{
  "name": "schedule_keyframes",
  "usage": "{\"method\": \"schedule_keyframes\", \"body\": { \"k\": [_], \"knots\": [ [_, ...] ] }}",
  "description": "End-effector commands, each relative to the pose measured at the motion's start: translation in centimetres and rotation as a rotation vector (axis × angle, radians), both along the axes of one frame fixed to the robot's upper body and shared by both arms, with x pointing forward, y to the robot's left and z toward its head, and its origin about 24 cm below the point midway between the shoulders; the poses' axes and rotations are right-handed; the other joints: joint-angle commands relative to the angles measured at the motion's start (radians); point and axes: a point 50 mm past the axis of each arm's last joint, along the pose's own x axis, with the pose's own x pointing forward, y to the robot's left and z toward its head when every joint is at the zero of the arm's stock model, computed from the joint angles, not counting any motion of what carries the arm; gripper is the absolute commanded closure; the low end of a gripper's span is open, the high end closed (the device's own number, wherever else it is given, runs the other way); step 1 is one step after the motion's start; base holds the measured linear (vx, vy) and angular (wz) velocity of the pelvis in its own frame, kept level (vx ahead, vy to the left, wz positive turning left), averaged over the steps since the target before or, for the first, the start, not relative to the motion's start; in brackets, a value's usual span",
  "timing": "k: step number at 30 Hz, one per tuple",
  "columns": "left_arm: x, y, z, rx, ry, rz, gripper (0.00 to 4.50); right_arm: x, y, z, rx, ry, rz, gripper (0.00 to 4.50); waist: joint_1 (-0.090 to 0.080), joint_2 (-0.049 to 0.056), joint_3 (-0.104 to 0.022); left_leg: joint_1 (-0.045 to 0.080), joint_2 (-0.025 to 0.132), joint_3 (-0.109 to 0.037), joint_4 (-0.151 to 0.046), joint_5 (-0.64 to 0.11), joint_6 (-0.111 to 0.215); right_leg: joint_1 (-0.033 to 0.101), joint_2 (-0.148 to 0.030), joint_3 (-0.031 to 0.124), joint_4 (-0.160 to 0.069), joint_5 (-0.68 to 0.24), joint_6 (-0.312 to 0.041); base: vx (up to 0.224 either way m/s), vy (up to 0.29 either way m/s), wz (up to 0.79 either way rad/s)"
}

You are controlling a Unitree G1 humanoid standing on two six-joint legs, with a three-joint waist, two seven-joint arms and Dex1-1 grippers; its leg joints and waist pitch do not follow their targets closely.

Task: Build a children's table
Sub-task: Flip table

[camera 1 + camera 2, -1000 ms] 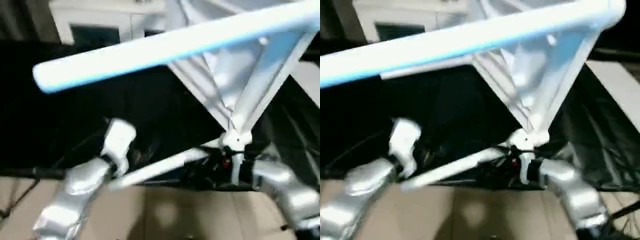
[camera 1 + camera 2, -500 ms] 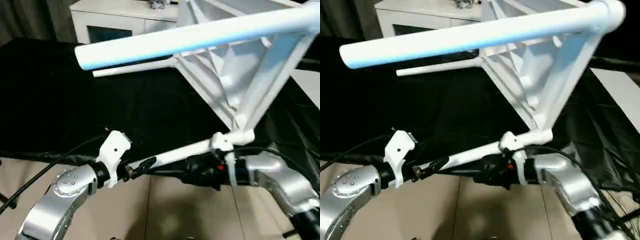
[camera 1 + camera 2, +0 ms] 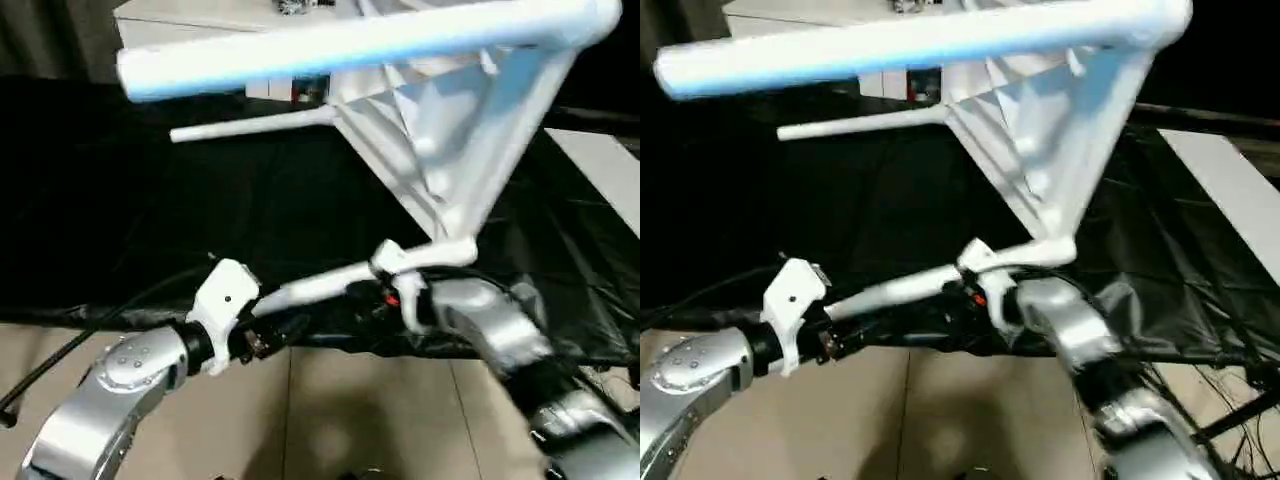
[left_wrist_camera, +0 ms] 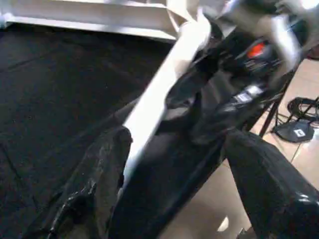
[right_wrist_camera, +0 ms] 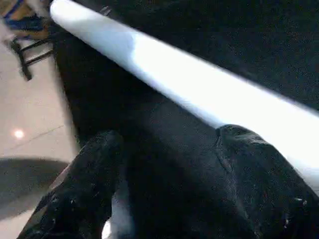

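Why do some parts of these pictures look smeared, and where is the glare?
Head views: the right arm is motion-smeared, the left gripper sharper; the nearest table leg glows bluish-white. Left wrist view: the other gripper is blurred. Right wrist view: a leg is overexposed.

1. Tabletop (image 3: 440, 130): white plastic, ribbed underside showing, tipped up on edge above a black-draped surface.
2. Three white round legs fitted: near leg (image 3: 340, 45) runs across the top; far leg (image 3: 250, 124) thinner-looking; low leg (image 3: 325, 283) slants down-left.
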Motion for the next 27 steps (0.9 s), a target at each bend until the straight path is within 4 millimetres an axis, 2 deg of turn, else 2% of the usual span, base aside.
{"method": "schedule_keyframes", "body": {
  "k": [1,4,5,6,7,8,9,10,11,14,15,17,18,19,21,23,24,26,27],
  "knots": [
    [0.4,0.3,0.6,0.022,-0.034,0.019,1.0,0.8,-0.2,-0.3,-0.015,-0.023,-0.071,1.06,0.001,0.017,-0.045,0.003,0.044,-0.014,-0.106,-0.315,-0.021,0.026,-0.065,0.027,-0.076,-0.499,-0.171,0.0,0.0,0.0],
    [0.5,0.3,0.7,0.029,-0.046,0.032,1.0,1.4,0.1,-0.5,-0.014,-0.053,-0.14,1.06,0.004,0.02,-0.047,0.007,0.046,-0.006,-0.106,-0.28,-0.021,0.024,-0.061,0.028,-0.068,-0.413,-0.2,0.0,0.0,0.0],
    [0.7,0.4,0.8,0.036,-0.061,0.043,1.0,2.1,0.3,-0.5,-0.017,-0.085,-0.246,1.06,0.01,0.021,-0.049,0.007,0.047,-0.003,-0.106,-0.254,-0.019,0.028,-0.06,0.029,-0.062,-0.371,-0.208,0.0,0.0,0.0],
    [0.9,0.4,0.9,0.04,-0.076,0.052,1.0,2.7,0.5,-0.4,-0.01,-0.12,-0.327,1.06,0.005,0.017,-0.048,0.002,0.046,-0.003,-0.108,-0.254,-0.021,0.026,-0.062,0.028,-0.059,-0.371,-0.221,0.0,0.0,0.0],
    [0.9,0.4,0.9,0.04,-0.076,0.052,1.0,2.7,0.5,-0.4,-0.01,-0.12,-0.327,1.06,0.006,0.02,-0.046,0.002,0.045,-0.003,-0.108,-0.274,-0.024,0.026,-0.063,0.029,-0.06,-0.396,-0.217,0.0,0.0,0.0],
    [1.0,0.4,1.0,0.042,-0.085,0.056,1.0,3.1,0.5,-0.4,-0.003,-0.141,-0.374,1.06,0.008,0.02,-0.05,0.0,0.044,-0.005,-0.107,-0.281,-0.031,0.031,-0.062,0.028,-0.056,-0.402,-0.204,0.0,0.0,0.0],
    [1.0,0.4,1.0,0.042,-0.085,0.056,1.0,3.1,0.5,-0.4,-0.003,-0.141,-0.374,1.06,0.011,0.022,-0.055,0.005,0.044,-0.001,-0.105,-0.26,-0.03,0.027,-0.058,0.029,-0.053,-0.353,-0.208,0.0,0.0,0.0],
    [1.2,0.4,1.2,0.042,-0.102,0.066,1.0,3.5,0.5,-0.2,0.017,-0.155,-0.427,1.06,0.013,0.021,-0.056,0.007,0.044,0.003,-0.104,-0.241,-0.026,0.027,-0.056,0.029,-0.05,-0.315,-0.212,0.0,0.0,0.0],
    [1.4,0.5,1.5,0.047,-0.126,0.085,1.0,3.8,0.5,0.2,0.045,-0.179,-0.468,1.06,0.014,0.018,-0.057,0.002,0.043,0.005,-0.104,-0.206,-0.015,0.031,-0.054,0.029,-0.044,-0.261,-0.228,0.0,0.0,0.0],
    [2.2,0.6,2.3,0.054,-0.186,0.122,1.0,4.2,0.3,0.9,0.116,-0.215,-0.507,1.06,0.021,0.022,-0.062,-0.002,0.044,0.011,-0.099,-0.137,0.005,0.039,-0.054,0.028,-0.033,-0.175,-0.244,0.0,0.0,0.0],
    [2.4,0.6,2.7,0.055,-0.212,0.124,1.0,4.2,0.4,1.2,0.153,-0.221,-0.496,1.06,0.021,0.021,-0.064,-0.009,0.043,0.01,-0.1,-0.106,0.012,0.047,-0.054,0.027,-0.028,-0.139,-0.25,0.0,0.0,0.0],
    [2.6,0.4,3.4,0.059,-0.247,0.111,1.0,3.8,0.3,1.7,0.208,-0.239,-0.445,1.06,0.026,0.021,-0.063,-0.004,0.044,0.014,-0.097,-0.092,0.025,0.044,-0.052,0.027,-0.028,-0.103,-0.253,0.0,0.0,0.0],
    [2.7,0.4,3.6,0.066,-0.261,0.106,1.0,3.5,0.2,1.8,0.229,-0.245,-0.415,1.06,0.023,0.019,-0.061,-0.008,0.045,0.014,-0.099,-0.104,0.028,0.047,-0.051,0.027,-0.027,-0.11,-0.254,0.0,0.0,0.0],
    [2.8,0.3,3.8,0.071,-0.27,0.104,1.0,3.2,0.2,1.9,0.245,-0.256,-0.389,1.06,0.027,0.022,-0.061,-0.004,0.046,0.015,-0.099,-0.113,0.029,0.046,-0.052,0.027,-0.03,-0.121,-0.25,0.0,0.0,0.0],
    [3.0,0.3,4.0,0.074,-0.287,0.103,1.0,3.0,0.1,1.9,0.247,-0.273,-0.383,1.06,0.024,0.021,-0.059,-0.003,0.047,0.016,-0.102,-0.138,0.022,0.042,-0.052,0.027,-0.035,-0.168,-0.246,0.0,0.0,0.0],
    [3.5,0.1,4.8,0.076,-0.339,0.107,1.0,2.6,-0.2,2.0,0.262,-0.306,-0.374,1.06,0.026,0.026,-0.056,0.001,0.047,0.017,-0.103,-0.178,0.01,0.037,-0.051,0.029,-0.043,-0.22,-0.233,0.0,0.0,0.0],
    [3.7,0.0,5.2,0.072,-0.361,0.109,1.0,2.4,-0.3,2.0,0.267,-0.316,-0.372,1.06,0.029,0.026,-0.057,0.003,0.046,0.016,-0.103,-0.182,0.005,0.036,-0.049,0.029,-0.044,-0.224,-0.224,0.0,0.0,0.0],
    [3.9,0.0,5.6,0.059,-0.377,0.113,1.0,2.3,-0.5,2.1,0.271,-0.326,-0.372,1.06,0.034,0.025,-0.057,0.008,0.047,0.019,-0.103,-0.191,0.002,0.032,-0.048,0.028,-0.045,-0.228,-0.227,0.0,0.0,0.0],
    [4.3,-0.1,6.6,0.037,-0.43,0.122,0.82,1.8,-0.9,2.2,0.277,-0.344,-0.381,1.03,0.035,0.027,-0.057,0.005,0.047,0.02,-0.105,-0.192,-0.002,0.035,-0.048,0.028,-0.046,-0.232,-0.224,0.0,0.0,0.0]
  ]
}}
